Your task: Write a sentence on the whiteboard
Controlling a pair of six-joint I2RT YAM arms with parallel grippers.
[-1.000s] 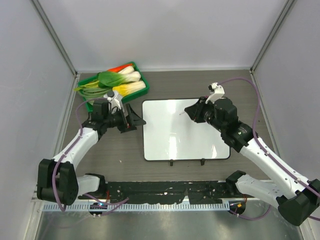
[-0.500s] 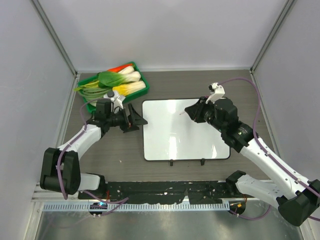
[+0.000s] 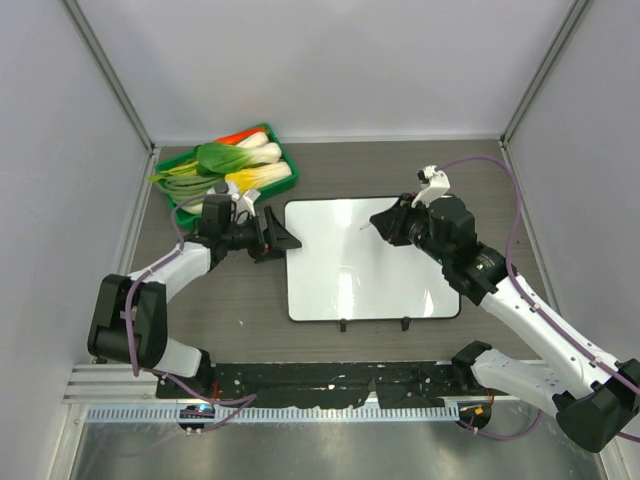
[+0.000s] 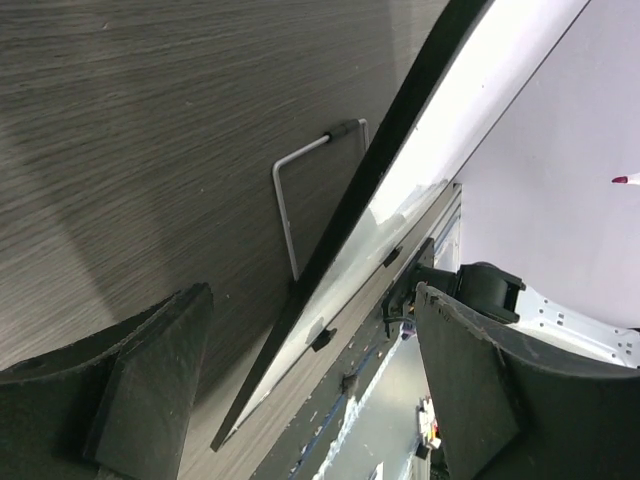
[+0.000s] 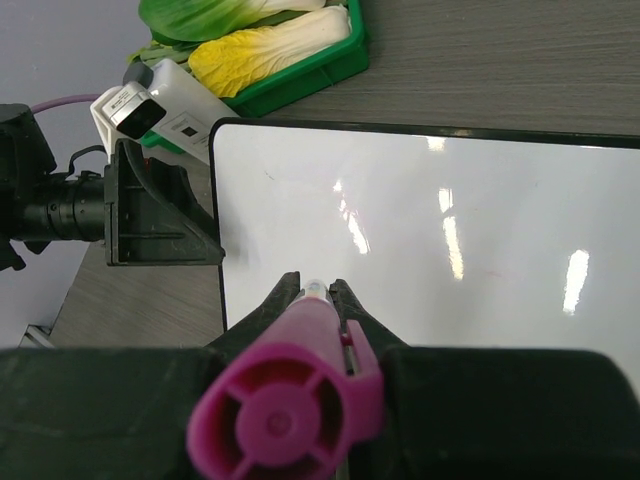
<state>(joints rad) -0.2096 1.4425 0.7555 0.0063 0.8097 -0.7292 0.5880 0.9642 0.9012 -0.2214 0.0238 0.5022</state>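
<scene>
The whiteboard (image 3: 360,265) stands propped at a slant mid-table, its face showing only glare and faint smudges (image 5: 430,240); the sentence is out of view. My right gripper (image 3: 380,223) hovers over the board's far right part, shut on a pink marker (image 5: 290,400) whose tip points down at the board. Low at the board's left edge sits my left gripper (image 3: 281,238), open. In the left wrist view the board's black rim (image 4: 370,190) runs between the wide-apart fingers (image 4: 150,370), with neither finger touching it.
A green tray (image 3: 283,152) of leafy vegetables stands at the back left, just behind the left arm. A thin wire stand (image 4: 285,200) shows under the board's edge. Two black feet (image 3: 343,324) stick out at the board's near edge. White walls enclose the table.
My left gripper has slid right and lower, up to the board's left edge, its jaws narrowing slightly. The right arm and marker have stayed still.
</scene>
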